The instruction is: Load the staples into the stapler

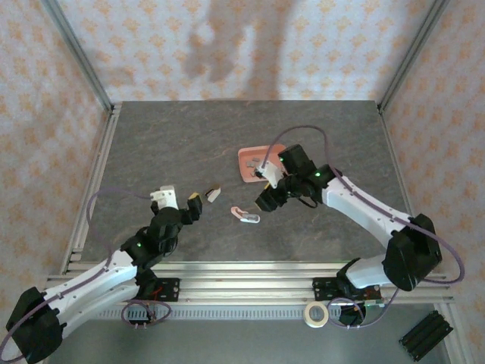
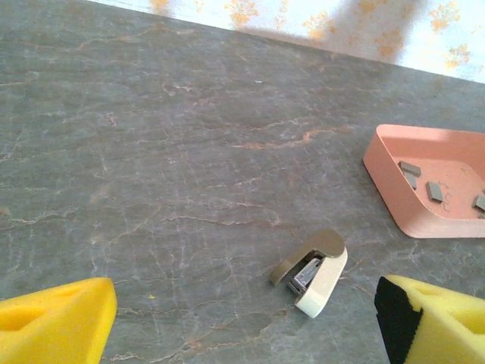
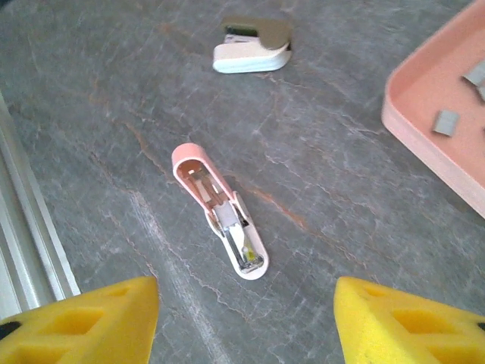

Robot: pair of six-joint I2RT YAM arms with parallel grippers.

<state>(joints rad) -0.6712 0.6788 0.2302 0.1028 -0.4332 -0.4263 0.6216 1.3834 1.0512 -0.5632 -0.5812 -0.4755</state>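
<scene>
Several grey staples (image 2: 434,190) lie loose inside the pink tray (image 2: 388,173).

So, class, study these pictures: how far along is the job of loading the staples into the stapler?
Done: the pink stapler lies opened on the table, metal channel exposed. In hand: nothing; the left gripper and right gripper are open and empty. Left: the staples lie in the tray, so a strip must be picked up, laid in the channel, and the stapler closed.
</scene>
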